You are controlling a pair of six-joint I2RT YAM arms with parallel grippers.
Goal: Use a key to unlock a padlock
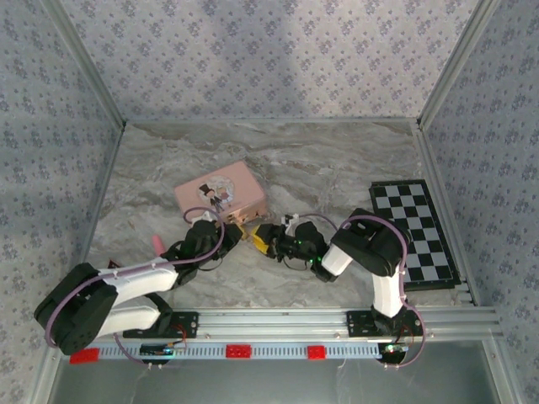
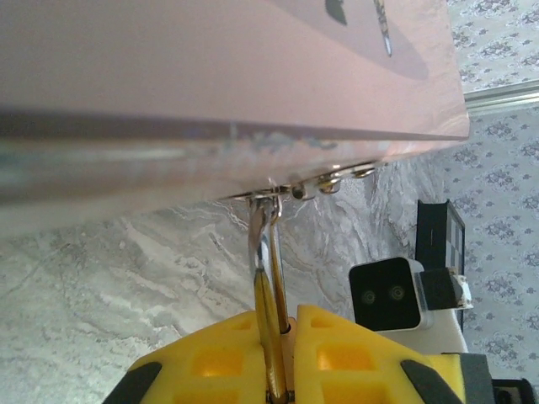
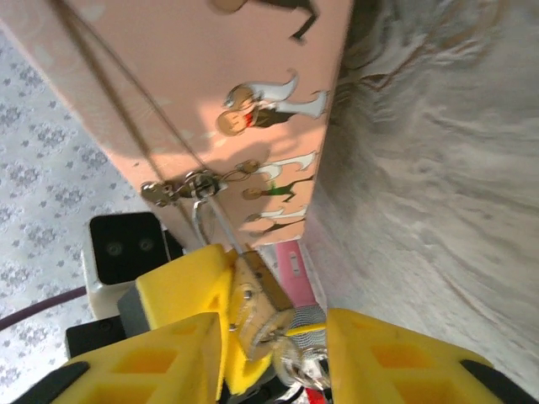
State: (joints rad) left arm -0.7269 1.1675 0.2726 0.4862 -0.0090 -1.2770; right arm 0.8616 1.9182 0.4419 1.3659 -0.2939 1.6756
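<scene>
The small brass padlock (image 3: 257, 303) hangs by its thin silver shackle (image 2: 265, 231) from the hasp on the front of the pink box (image 1: 219, 192). My left gripper (image 2: 285, 337) is shut on the padlock body (image 2: 274, 328), which shows edge-on between the yellow fingers. A silver key with its ring (image 3: 301, 364) sits at the padlock's lower end. It lies in the gap of my right gripper (image 3: 278, 358), whose jaws stand open on either side of it without touching. In the top view the two grippers meet in front of the box, left gripper (image 1: 227, 225) and right gripper (image 1: 268, 238).
A black-and-white chessboard (image 1: 415, 231) lies along the right side of the marble table (image 1: 337, 168). A pink stick (image 1: 157, 244) lies by the left arm. Patterned walls close in the back and both sides.
</scene>
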